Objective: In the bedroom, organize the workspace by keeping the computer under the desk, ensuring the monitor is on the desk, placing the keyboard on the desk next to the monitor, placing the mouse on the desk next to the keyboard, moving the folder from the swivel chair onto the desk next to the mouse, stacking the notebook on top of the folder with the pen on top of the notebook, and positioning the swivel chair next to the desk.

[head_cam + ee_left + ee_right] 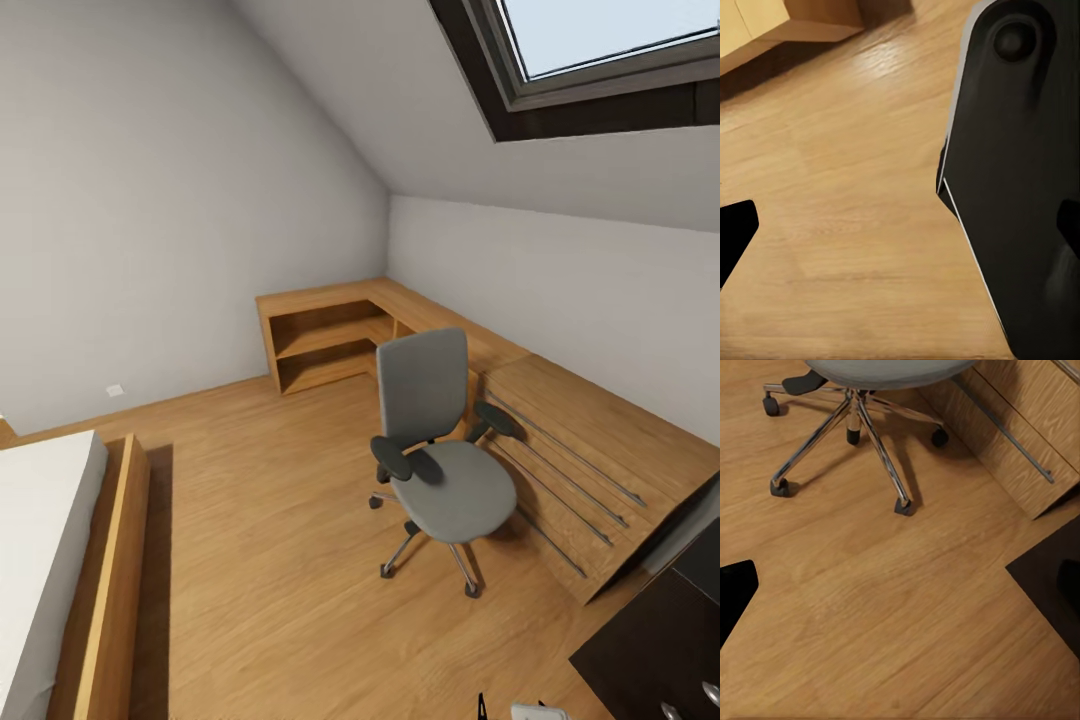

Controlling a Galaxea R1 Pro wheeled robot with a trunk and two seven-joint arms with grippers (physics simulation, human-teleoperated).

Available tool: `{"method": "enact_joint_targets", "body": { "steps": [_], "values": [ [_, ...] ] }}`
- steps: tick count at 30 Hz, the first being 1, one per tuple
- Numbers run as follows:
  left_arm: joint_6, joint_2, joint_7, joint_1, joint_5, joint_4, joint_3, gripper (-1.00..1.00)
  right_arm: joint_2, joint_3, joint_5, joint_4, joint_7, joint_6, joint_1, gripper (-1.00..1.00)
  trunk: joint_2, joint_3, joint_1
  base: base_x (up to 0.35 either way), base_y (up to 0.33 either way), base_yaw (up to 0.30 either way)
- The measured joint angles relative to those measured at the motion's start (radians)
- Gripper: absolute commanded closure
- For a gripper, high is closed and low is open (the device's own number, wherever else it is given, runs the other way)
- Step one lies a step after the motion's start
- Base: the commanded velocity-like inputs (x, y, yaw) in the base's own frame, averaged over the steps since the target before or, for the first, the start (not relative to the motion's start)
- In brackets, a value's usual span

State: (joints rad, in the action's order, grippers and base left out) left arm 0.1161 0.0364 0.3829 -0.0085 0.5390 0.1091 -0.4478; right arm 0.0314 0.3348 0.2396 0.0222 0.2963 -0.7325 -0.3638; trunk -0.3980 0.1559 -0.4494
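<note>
The swivel chair (440, 440) stands on the wood floor in mid-room, its grey seat bare and its back toward the corner. Its chrome star base (859, 427) is seen in the right wrist view, ahead of my right gripper (900, 592), which hangs open over bare floor. My left gripper (900, 240) is open too, above the floor beside a large black part of the robot (1020, 187). A corner of the glossy black desk (650, 640) with round silver knobs pokes in at the lower right. The computer, monitor, keyboard, mouse, folder, notebook and pen are out of view.
A light wooden dresser with bar handles (570, 440) runs along the right wall, right behind the chair. A low wooden shelf unit (330, 340) fills the far corner. A bed with a wooden frame (60, 560) lies at the left. Open floor stretches between bed and chair.
</note>
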Motion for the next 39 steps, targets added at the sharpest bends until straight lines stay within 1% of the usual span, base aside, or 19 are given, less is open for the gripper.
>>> {"method": "enact_joint_targets", "body": {
  "steps": [1, 4, 11, 22, 27, 39],
  "values": [
    [-0.002, 0.000, 0.000, 0.000, 0.000, -0.006, 0.000, -1.00, 0.000, 0.000, 0.000, 0.000, 0.000, 0.000, 0.000, -1.00, 0.000, 0.000, 0.000, 0.000, 0.000, 0.000],
    [-0.005, 0.011, 0.000, 0.000, -0.001, -0.022, 0.001, -1.00, -0.007, 0.001, -0.001, 0.000, -0.003, 0.003, 0.003, -1.00, 0.000, 0.000, 0.000, 0.000, 0.000, 0.000],
    [-0.007, 0.020, 0.000, 0.000, -0.001, -0.023, 0.001, -1.00, -0.018, 0.004, -0.003, 0.000, -0.006, 0.007, 0.017, -1.00, 0.000, 0.000, 0.000, 0.000, 0.000, 0.000],
    [-0.008, 0.022, 0.000, 0.000, -0.001, -0.023, 0.002, -1.00, -0.014, 0.005, -0.002, -0.001, -0.004, 0.006, 0.020, -1.00, 0.000, 0.000, 0.000, 0.000, 0.000, 0.019],
    [-0.008, 0.022, 0.001, 0.000, -0.001, -0.023, 0.002, -1.00, -0.011, 0.005, -0.001, -0.001, -0.004, 0.004, 0.020, -1.00, 0.000, 0.000, 0.000, 0.000, 0.000, 0.189],
    [-0.008, 0.022, 0.001, 0.000, -0.001, -0.023, 0.002, -1.00, -0.010, 0.005, 0.000, -0.001, -0.004, 0.006, 0.020, -1.00, 0.000, 0.000, 0.000, 0.000, 0.000, 0.270]
  ]
}}
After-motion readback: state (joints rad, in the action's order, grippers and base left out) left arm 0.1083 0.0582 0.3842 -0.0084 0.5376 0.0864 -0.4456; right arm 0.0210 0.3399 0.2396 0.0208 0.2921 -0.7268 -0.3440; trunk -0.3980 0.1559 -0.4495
